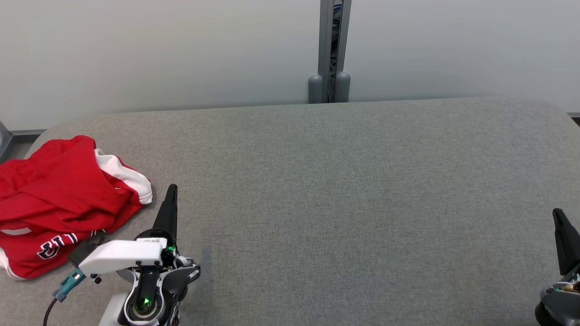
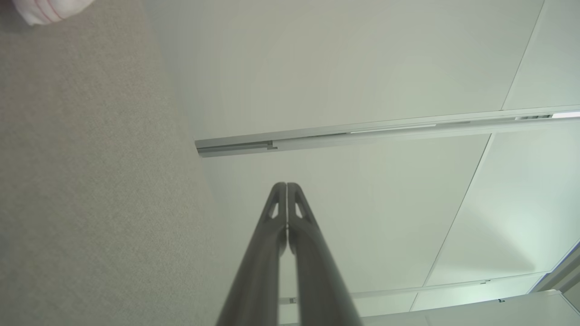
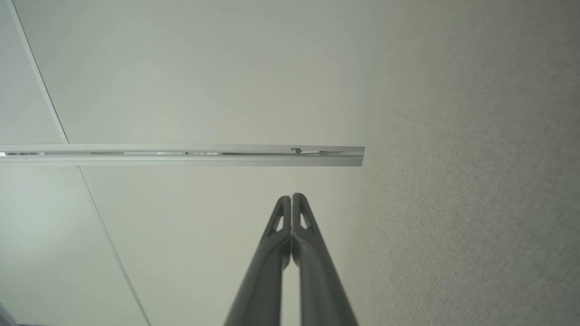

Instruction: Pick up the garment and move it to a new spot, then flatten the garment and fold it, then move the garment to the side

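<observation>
A red jersey (image 1: 59, 199) with white sleeve trim and white lettering lies crumpled at the left edge of the grey fabric-covered desk (image 1: 326, 190), toward the near-left corner. Part of it runs out of the head view on the left. One white-banded sleeve sticks out on its right side, toward the middle of the desk.

The left claw (image 1: 171, 188) hangs over the desk just beside the jersey's right side. Its two dark fingers are pressed together and empty, pointing toward the far edge, with the tip close to the white sleeve and a narrow strip of grey fabric between them. Its white wrist housing (image 1: 121, 256) overlaps the jersey's near edge in the head view, and whether they touch cannot be told. A cable with a teal plug (image 1: 68, 284) hangs from that housing.

The right claw (image 1: 558, 213) is over the near-right corner, well apart from the jersey, likewise clenched on nothing, fingertips meeting.

Beyond the far edge stands a pale wall (image 1: 136, 54) with a grey metal post (image 1: 330, 54).
</observation>
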Controlling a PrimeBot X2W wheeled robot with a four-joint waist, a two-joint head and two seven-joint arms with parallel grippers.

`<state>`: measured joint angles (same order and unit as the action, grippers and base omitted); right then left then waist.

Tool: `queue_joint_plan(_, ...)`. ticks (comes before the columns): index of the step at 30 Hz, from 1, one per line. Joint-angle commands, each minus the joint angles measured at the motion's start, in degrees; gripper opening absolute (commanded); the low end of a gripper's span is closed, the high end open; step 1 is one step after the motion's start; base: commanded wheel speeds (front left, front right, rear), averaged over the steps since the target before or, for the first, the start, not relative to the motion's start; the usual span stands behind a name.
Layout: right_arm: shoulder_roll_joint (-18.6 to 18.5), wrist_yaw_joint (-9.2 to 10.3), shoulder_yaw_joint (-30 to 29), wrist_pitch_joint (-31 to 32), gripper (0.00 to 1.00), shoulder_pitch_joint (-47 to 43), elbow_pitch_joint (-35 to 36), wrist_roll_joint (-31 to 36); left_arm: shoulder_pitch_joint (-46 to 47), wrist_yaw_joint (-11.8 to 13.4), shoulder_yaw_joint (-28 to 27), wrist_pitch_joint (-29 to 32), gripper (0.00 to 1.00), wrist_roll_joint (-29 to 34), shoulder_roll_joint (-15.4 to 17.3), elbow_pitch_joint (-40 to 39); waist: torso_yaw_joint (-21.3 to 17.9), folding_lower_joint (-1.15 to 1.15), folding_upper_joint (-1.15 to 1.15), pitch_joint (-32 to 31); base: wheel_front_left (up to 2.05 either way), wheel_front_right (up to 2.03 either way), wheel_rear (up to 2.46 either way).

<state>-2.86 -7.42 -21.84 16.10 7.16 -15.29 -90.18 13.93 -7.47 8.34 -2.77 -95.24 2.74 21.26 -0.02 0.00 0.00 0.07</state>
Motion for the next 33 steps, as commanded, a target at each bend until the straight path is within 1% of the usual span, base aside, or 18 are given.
queue_joint_plan(1, -0.18, -0.15, -0.21, 0.22, 0.0, 0.53, 0.04, 0.07, 0.85, -0.23, -0.05, 0.03, 0.0, 0.17, 0.32, 0.01, 0.0, 0.0, 0.0, 0.0, 0.0, 0.0, 0.0)
queue_joint_plan(2, 0.05, 0.01, 0.06, -0.01, 1.0, -0.1, -0.13, 0.0, -0.14, 0.01, 0.01, -0.01, 1.0, -0.01, -0.02, 0.11, 0.0, 0.0, 0.0, 0.0, 0.0, 0.0, 0.0)
queue_joint_plan(7, 1.47, 0.2, 0.33, -0.07, 1.0, -1.96, -2.08, 0.0, -2.89, 0.02, 0.22, -0.03, 1.0, -0.12, -0.36, 1.88, 0.0, 0.0, 0.0, 0.01, 0.0, 0.0, 0.0)
queue_joint_plan(14, 1.26, 0.16, 4.96, -3.37, 1.0, -1.59, -1.42, 0.35, -3.68, 0.01, 0.77, -1.19, 1.0, 0.87, -0.21, -0.66, -0.02, 0.0, 0.0, 0.09, 0.0, 0.0, 0.0)
queue_joint_plan(19, 0.92, 0.14, 7.75, -5.48, 1.0, -1.14, -1.28, 2.05, -4.13, 0.01, 1.39, -2.15, 1.0, 3.85, 0.29, -1.75, -0.01, 0.0, 0.0, 0.1, 0.0, 0.0, 0.0)
queue_joint_plan(23, 0.81, 0.13, 8.89, -7.0, 1.0, -0.77, -1.15, 5.74, -4.44, 0.01, 0.83, -2.76, 1.0, 8.17, 0.26, -2.59, 0.0, 0.0, 0.0, 0.13, 0.0, 0.0, 0.0)
queue_joint_plan(33, 0.73, 0.08, 14.0, -10.51, 1.0, -0.18, 1.33, 19.26, -5.37, 0.0, -0.34, -4.13, 1.0, 20.86, -0.12, -6.14, 0.08, 0.0, 0.0, 0.3, 0.0, 0.0, 0.0)
